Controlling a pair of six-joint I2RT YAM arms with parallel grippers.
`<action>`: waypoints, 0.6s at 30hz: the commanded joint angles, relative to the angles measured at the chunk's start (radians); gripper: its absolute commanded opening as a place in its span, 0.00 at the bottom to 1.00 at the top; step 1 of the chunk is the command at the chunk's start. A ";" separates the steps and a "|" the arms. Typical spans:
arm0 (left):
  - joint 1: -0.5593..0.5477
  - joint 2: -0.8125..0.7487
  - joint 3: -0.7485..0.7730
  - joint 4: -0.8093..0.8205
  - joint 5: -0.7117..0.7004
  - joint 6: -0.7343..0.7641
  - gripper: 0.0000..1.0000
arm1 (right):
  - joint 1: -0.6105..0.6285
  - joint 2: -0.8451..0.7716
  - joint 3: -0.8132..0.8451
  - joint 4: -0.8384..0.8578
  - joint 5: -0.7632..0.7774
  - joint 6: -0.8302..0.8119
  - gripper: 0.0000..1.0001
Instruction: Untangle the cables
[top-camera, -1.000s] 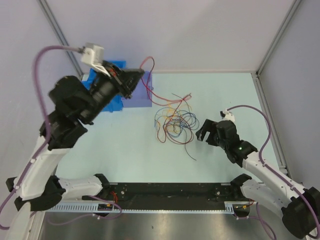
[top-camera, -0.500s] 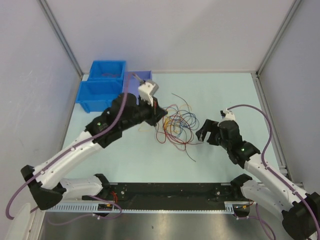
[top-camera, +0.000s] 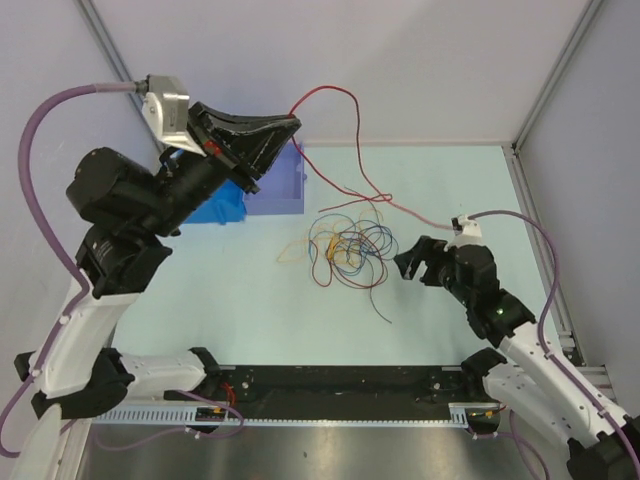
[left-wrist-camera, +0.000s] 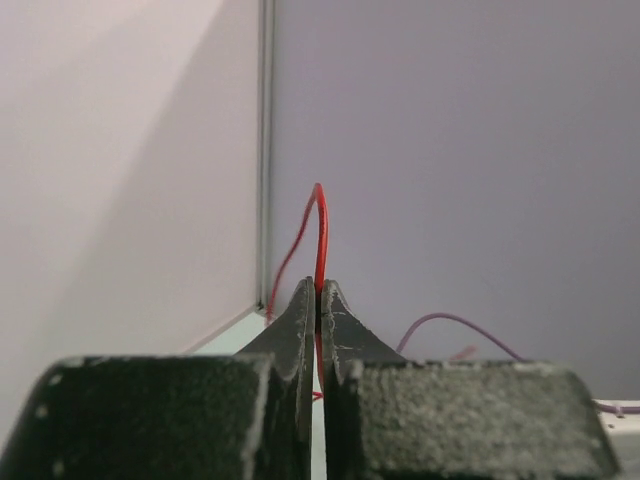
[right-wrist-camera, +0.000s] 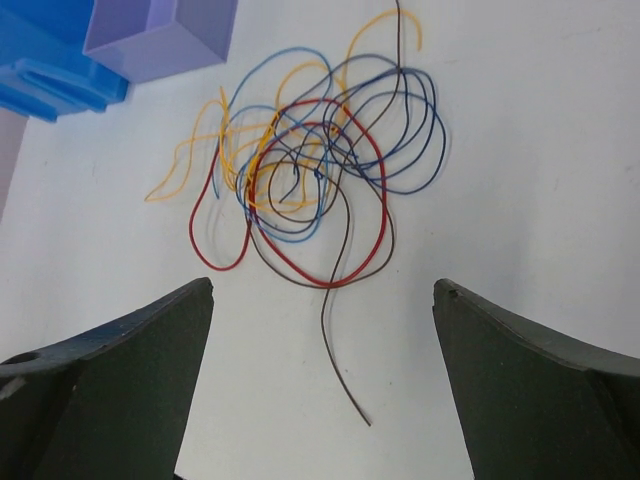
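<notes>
A tangle of thin cables (top-camera: 345, 248) in red, orange, blue and dark colours lies on the table's middle; it also shows in the right wrist view (right-wrist-camera: 310, 170). My left gripper (top-camera: 290, 125) is raised high at the back left, shut on a red cable (top-camera: 340, 130) that arcs up and trails down to the right of the pile. In the left wrist view the red cable (left-wrist-camera: 320, 240) stands pinched between the closed fingertips (left-wrist-camera: 318, 290). My right gripper (top-camera: 412, 262) is open and empty, right of the pile, low over the table. A dark loose cable end (right-wrist-camera: 345, 370) lies on the table below it.
Blue bins (top-camera: 220, 205) and a purple bin (top-camera: 280, 185) stand at the back left, partly hidden by my left arm. They also show in the right wrist view (right-wrist-camera: 160, 40). Enclosure walls and frame posts (top-camera: 545, 85) surround the table.
My left gripper has dipped towards the pile and risen again to high at the back left, still holding the red cable. The pile shifted slightly. My right gripper has barely moved.
</notes>
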 joint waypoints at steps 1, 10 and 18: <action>0.001 0.020 -0.135 -0.039 -0.110 0.035 0.00 | -0.022 -0.094 0.024 0.033 0.004 -0.071 0.96; 0.001 0.078 -0.161 -0.117 -0.056 0.066 0.00 | -0.026 -0.350 0.018 0.127 -0.231 -0.089 0.99; 0.004 0.100 -0.179 -0.097 0.039 0.035 0.00 | -0.010 -0.231 0.021 0.342 -0.365 -0.051 1.00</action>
